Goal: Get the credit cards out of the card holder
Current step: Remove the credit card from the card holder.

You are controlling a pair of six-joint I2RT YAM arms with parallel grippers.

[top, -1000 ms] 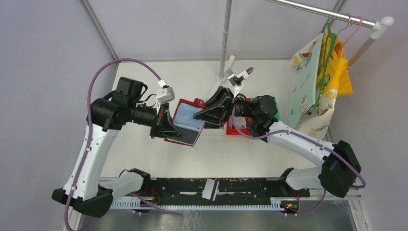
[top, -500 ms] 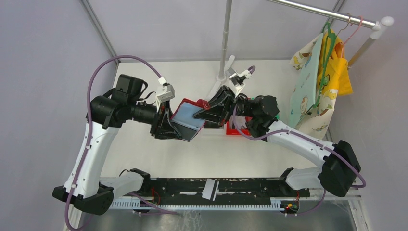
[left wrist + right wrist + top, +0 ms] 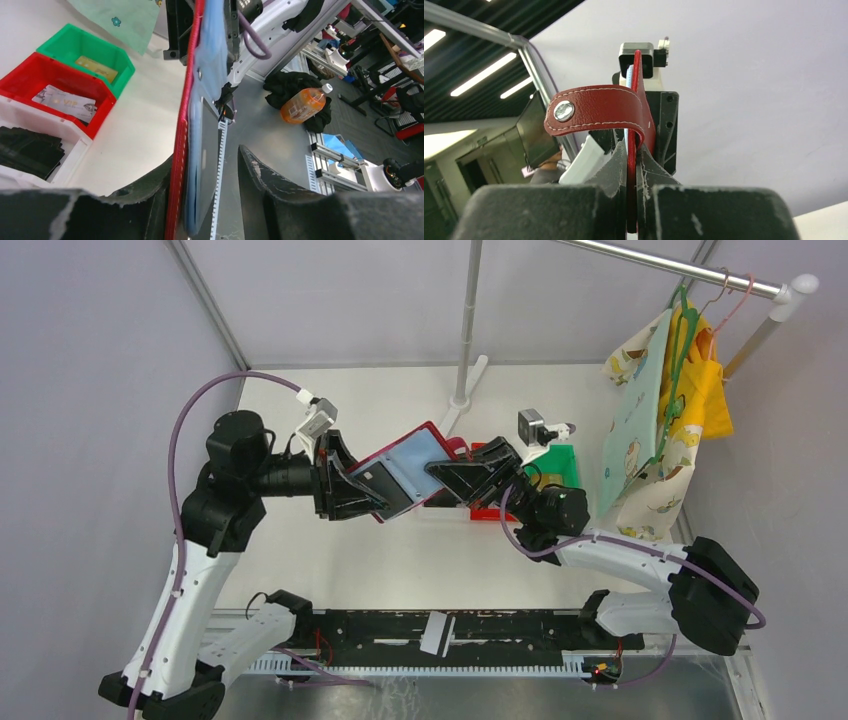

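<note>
- The right end effector [image 3: 632, 150] is pinched tight on one edge of the red card holder [image 3: 410, 462], beside its snap tab [image 3: 594, 109].
- The left end effector [image 3: 206, 170] has its fingers apart. The holder's opposite end stands edge-on between them, its red side against one finger [image 3: 150, 200] and clear of the other.
- The holder hangs spread open above the bench [image 3: 400, 550], between the two arms.
- On the bench, a golden card [image 3: 96, 68] lies in the green bin [image 3: 60, 42], a silvery card [image 3: 65, 100] in the red bin [image 3: 30, 65], and dark cards [image 3: 27, 150] in the white bin [image 3: 75, 155].
</note>
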